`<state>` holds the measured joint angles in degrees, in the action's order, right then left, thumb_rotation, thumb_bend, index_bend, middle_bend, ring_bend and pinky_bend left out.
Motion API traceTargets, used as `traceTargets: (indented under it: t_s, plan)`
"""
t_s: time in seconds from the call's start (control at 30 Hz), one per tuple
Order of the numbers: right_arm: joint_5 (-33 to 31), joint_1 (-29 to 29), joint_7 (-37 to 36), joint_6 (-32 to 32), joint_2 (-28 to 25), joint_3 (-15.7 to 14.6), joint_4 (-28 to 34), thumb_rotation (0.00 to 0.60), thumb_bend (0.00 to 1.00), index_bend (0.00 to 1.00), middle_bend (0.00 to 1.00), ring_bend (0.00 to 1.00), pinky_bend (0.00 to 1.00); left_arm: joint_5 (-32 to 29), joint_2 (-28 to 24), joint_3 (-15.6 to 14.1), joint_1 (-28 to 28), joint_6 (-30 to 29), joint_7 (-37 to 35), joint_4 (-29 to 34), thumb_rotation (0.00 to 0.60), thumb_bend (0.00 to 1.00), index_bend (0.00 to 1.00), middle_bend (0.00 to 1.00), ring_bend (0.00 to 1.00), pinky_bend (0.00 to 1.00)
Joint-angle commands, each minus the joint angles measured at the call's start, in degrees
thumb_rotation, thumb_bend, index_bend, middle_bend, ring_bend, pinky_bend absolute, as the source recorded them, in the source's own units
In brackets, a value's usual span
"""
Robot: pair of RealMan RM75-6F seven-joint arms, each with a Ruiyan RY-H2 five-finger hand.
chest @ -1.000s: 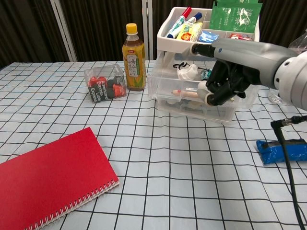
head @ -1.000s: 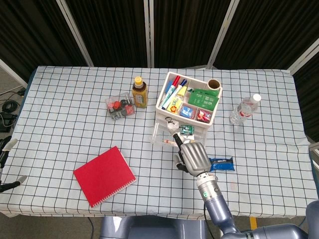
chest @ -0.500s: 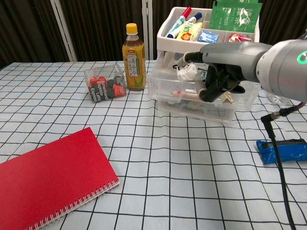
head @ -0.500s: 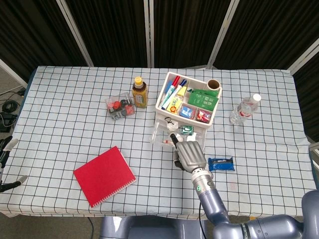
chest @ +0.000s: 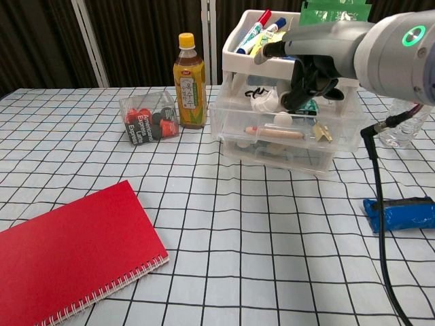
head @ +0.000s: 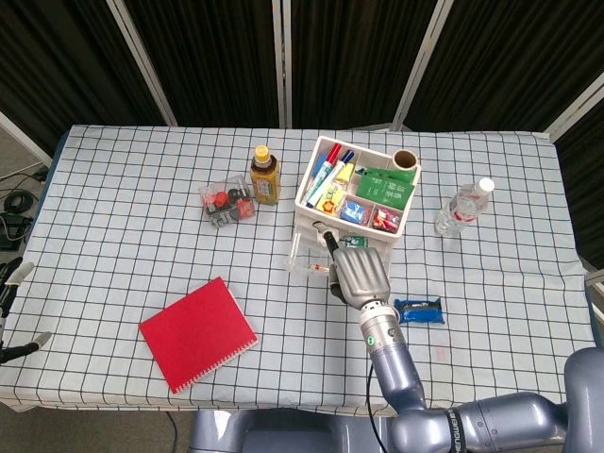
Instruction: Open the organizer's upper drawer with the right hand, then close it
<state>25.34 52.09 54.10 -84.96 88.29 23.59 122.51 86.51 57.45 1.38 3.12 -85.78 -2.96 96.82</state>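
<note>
My right hand (chest: pixel 314 64) hangs over the organizer's (head: pixel 357 193) upper drawer (chest: pixel 285 130), which stands pulled out toward me with small items visible inside. Its fingers (chest: pixel 299 85) curl downward above the drawer's contents; I cannot tell whether they touch or hold anything. The organizer sits at the middle of the checked worktop (head: pixel 123 245), markers in its top tray. A tea bottle (head: pixel 264 174) stands to its left. A red notebook (head: pixel 197 333) lies near the front edge.
</note>
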Motion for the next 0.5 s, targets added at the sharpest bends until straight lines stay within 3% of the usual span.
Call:
traceTargets:
  t_s: [0.03,0.13,0.33,0.4,0.5]
  plan:
    - [-1.7,1.5,2.0,-1.3,-0.3,0.5,0.0,0.6,0.75,0.07,1.0,1.0,0.85,0.0,-0.1,-0.1,0.0,0.1,-0.1,0.0,0.6,0.15,0.0,0.0,0.0,0.0]
    - [-1.2,2.3,2.9,-1.7,-0.6,0.1,0.0,0.6,0.69,0.09,1.0,1.0,0.85,0.0,-0.2,0.0,0.0,0.0,-0.3,-0.1,0.6,0.15,0.0,0.0,0.0,0.0]
    - [2.9,2.0,1.4,-2.2,-1.3,-2.2,1.0,0.6,0.32,0.23,0.9,0.91,0.79,0.0,-0.2,0.0,0.0,-0.1,-0.4,0.0,0.6,0.15,0.0,0.0,0.0,0.0]
    - [3.9,1.9,1.1,-2.7,-1.5,-2.5,1.2,0.6,0.23,0.3,0.93,0.93,0.79,0.1,-0.2,-0.1,-0.1,-0.2,-0.2,0.1,0.6,0.15,0.0,0.0,0.0,0.0]
    - [5.6,1.9,0.3,-2.9,-1.4,-2.8,0.8,0.6,0.18,0.39,0.98,0.97,0.79,0.3,-0.2,-0.1,-0.1,-0.2,0.0,0.2,0.6,0.15,0.0,0.0,0.0,0.0]
